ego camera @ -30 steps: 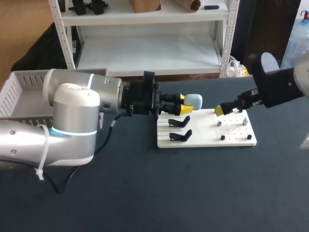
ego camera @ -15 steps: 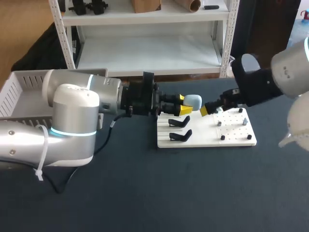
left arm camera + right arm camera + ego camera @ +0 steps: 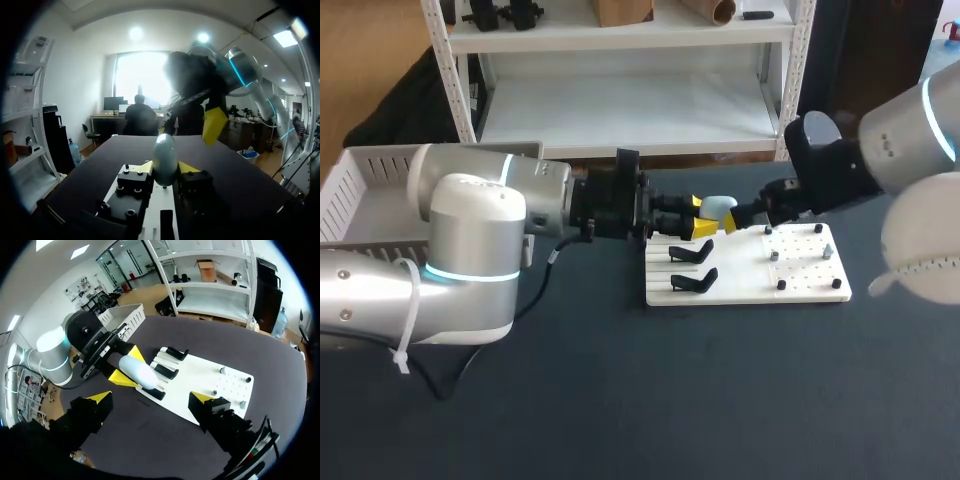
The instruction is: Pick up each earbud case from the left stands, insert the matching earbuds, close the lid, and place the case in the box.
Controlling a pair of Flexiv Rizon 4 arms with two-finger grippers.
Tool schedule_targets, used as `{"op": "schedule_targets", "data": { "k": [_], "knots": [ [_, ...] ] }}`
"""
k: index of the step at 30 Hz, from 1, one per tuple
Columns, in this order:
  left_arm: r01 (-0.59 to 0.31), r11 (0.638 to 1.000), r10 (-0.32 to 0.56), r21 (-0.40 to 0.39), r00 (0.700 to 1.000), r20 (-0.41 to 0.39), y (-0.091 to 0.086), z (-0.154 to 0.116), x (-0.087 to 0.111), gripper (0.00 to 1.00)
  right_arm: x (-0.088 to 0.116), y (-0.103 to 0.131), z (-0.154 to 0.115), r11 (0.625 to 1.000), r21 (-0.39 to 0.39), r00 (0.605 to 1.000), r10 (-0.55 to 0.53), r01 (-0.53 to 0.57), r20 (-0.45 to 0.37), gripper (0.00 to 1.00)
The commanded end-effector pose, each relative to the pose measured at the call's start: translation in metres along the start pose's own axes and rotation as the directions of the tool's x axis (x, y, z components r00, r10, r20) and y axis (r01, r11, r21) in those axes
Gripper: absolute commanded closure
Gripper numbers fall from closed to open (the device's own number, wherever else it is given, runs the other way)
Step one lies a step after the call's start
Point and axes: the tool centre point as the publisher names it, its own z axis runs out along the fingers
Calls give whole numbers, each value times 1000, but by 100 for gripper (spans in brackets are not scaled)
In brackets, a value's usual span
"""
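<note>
Left pincer (image 3: pixel 702 218): clamped on the pale blue earbud case (image 3: pixel 719 207) from two sides, holding it above the far edge of the white board (image 3: pixel 810 290).
Right pincer (image 3: pixel 744 216): fingers wide apart with nothing between them, just to the right of the case.
Step in hand: I judge this as a hand-off moment, the case being offered up so my right arm can work on it. I cannot tell if the lid is open.
Doing it well: I would hold the left arm rigid and bring the right fingers in slowly and squarely. A sideways nudge could twist the smooth, rounded case in its grip.
Cases: one.
Black stands (image 3: pixel 165 371): three in the right wrist view (the head view shows only two plainly).
Boards: one.
Box (image 3: pixel 358 185): one, white, at the far left of the tabletop.
Small pieces on the board's right half (image 3: pixel 781 285): several, too small to count or name.
</note>
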Motion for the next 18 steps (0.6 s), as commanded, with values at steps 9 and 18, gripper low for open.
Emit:
{"op": "schedule_targets", "data": {
  "k": [9, 18],
  "knots": [
    [-2, 1000, 2, -6, 1000, 3, -1, 1, 1, 100, -7, -8, 10, 1000, 9, 1000, 21, -21, 1, 0],
    [-2, 1000, 2, -6, 1000, 3, -1, 1, 1, 100, -12, -13, 13, 999, 18, 1000, 28, -28, 0, 0]
  ]
}}
